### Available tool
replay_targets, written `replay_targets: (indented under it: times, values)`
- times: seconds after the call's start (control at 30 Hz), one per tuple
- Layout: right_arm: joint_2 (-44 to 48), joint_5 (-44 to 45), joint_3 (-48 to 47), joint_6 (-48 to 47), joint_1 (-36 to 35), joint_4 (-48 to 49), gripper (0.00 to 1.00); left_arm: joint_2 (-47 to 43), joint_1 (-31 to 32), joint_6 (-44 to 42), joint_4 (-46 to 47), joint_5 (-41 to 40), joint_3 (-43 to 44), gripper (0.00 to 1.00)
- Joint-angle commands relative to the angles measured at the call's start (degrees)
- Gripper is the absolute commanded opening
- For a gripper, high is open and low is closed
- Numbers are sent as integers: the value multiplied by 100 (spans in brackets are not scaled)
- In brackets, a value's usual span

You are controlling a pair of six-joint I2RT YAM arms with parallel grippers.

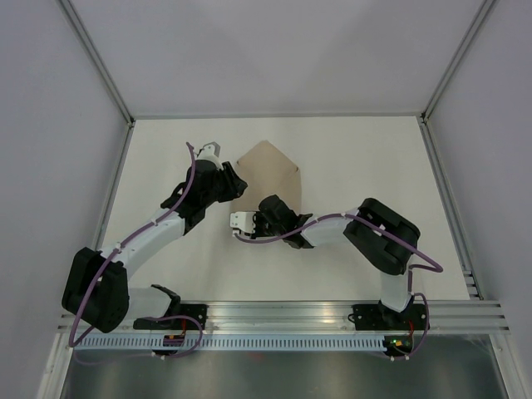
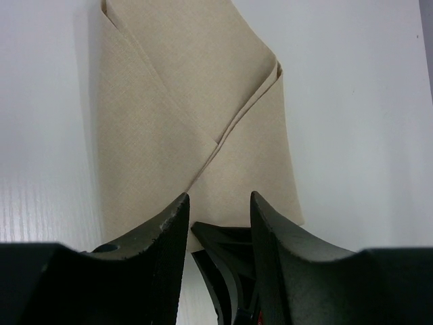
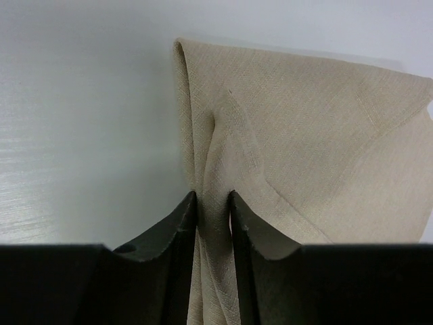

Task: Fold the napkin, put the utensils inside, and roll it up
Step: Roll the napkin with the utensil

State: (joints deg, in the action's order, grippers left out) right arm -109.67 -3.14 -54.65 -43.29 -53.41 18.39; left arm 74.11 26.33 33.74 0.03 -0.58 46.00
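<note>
The folded napkin [image 1: 270, 170] lies on the bench [image 1: 366, 158], toward the far side. The right gripper [image 3: 212, 196] pinches a bunched edge of it; the left gripper [image 2: 219, 196] hangs half open, empty. A pull could drag the folds apart.

Napkin [image 1: 268, 169] on table [image 1: 366, 158], centre rear

A white table [image 1: 349, 166] sits between pale grey walls [image 1: 274, 50], evenly lit.
</note>
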Motion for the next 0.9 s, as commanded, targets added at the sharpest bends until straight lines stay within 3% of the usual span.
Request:
replay_targets:
  times: [0.0,0.43,0.87]
  values:
    - [-204,-178,130,4,-29,-108,33,-28,-31,-297,32,-100,243,47]
    - [-266,-372,-116,-4,-12,-696,16,42,-40,-508,32,-135,181,52]
    - [-64,-1470,-450,233,533,-1822,13,157,-40,-517,568,-399,-311,53]
